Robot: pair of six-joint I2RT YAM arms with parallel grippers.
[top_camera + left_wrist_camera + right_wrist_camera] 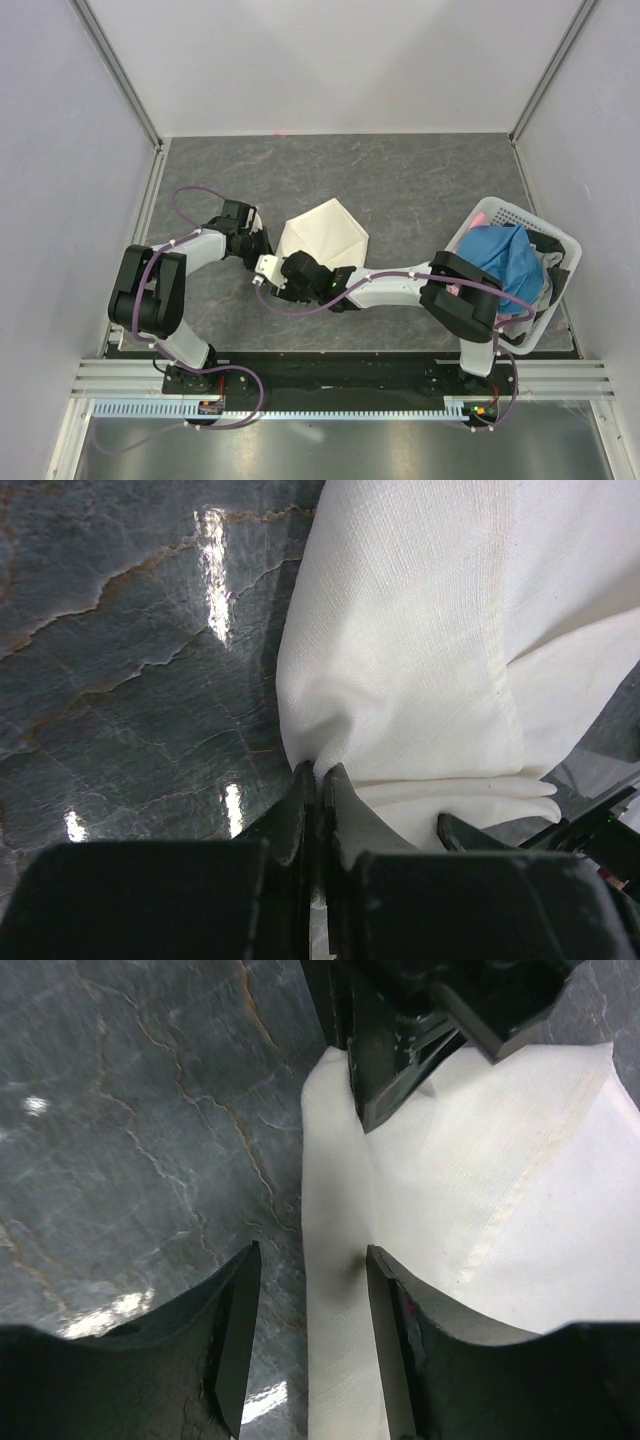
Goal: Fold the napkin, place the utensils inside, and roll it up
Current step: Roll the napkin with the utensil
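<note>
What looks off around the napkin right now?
The napkin lies as a lopsided five-sided shape, not a neat fold, with one corner bunched in the shut left gripper. The right gripper hangs open over its edge. No utensil is in view.

One napkin [325,235], one basket [541,222], one blue cloth [505,255].

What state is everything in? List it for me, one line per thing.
Cream-white cloth napkin: folded over in layers, lying on the grey marbled table.
Left hand: shut on the napkin's edge.
Right hand: open, astride the napkin's edge.
White plastic basket: holding a crumpled blue cloth.
</note>
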